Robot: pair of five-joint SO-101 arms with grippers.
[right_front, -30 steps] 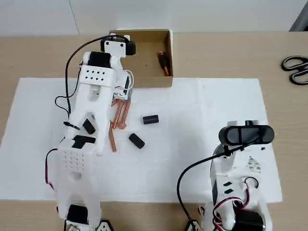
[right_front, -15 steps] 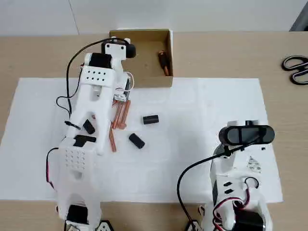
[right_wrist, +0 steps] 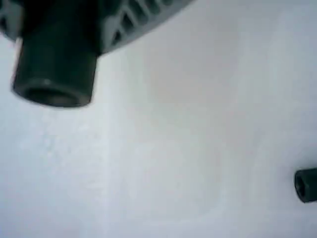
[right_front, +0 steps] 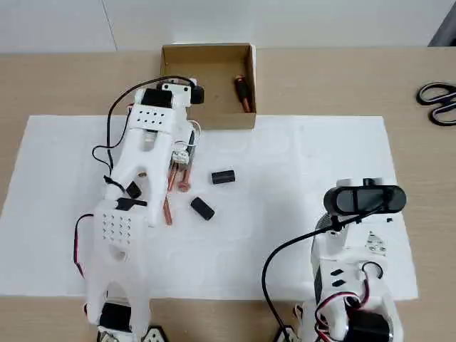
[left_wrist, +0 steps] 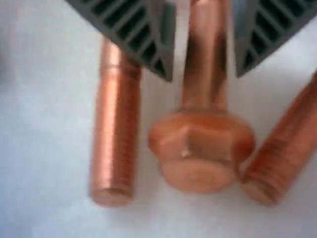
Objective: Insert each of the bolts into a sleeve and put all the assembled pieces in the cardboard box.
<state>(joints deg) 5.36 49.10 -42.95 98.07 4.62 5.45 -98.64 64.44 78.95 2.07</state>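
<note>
Shows the left gripper (left_wrist: 203, 64) with its grey fingers (left_wrist: 133, 29) apart, one on each side of the shank of a copper bolt (left_wrist: 200, 148), close to it but apparently not clamped. Places that bolt flat on the white sheet (right_front: 299, 214), hexagonal head toward the wrist camera, between two neighbouring bolts: a near bolt (left_wrist: 115, 134) just beside one finger, and a slanted bolt (left_wrist: 277, 153) almost touching the head on the other flank. Reads as the picking-up step, with insertion not yet begun. Calls next for closing on this shank alone, lifting clear, then bringing the threaded end to a bore. Warns of crowding: little room beside either finger, hence a risk of nudging or pinching a neighbour. Shows the right gripper (right_wrist: 64, 25) clamped on a black sleeve (right_wrist: 52, 69), held above the sheet with its open end free, seemingly ready to receive the bolt. Requires bringing together two arms set well apart across the sheet. Locates a loose sleeve (right_front: 223, 177) and a second sleeve (right_front: 202, 208) near the bolt cluster, plus a further bolt (right_front: 167, 210) beside the left arm. Places the cardboard box (right_front: 178, 53) at the sheet's far edge, just behind the left wrist, with one assembled piece (right_front: 244, 92) already inside against a side wall. Notes scissors (right_front: 438, 102) on the bare table (right_front: 71, 78), well away from the work.
</note>
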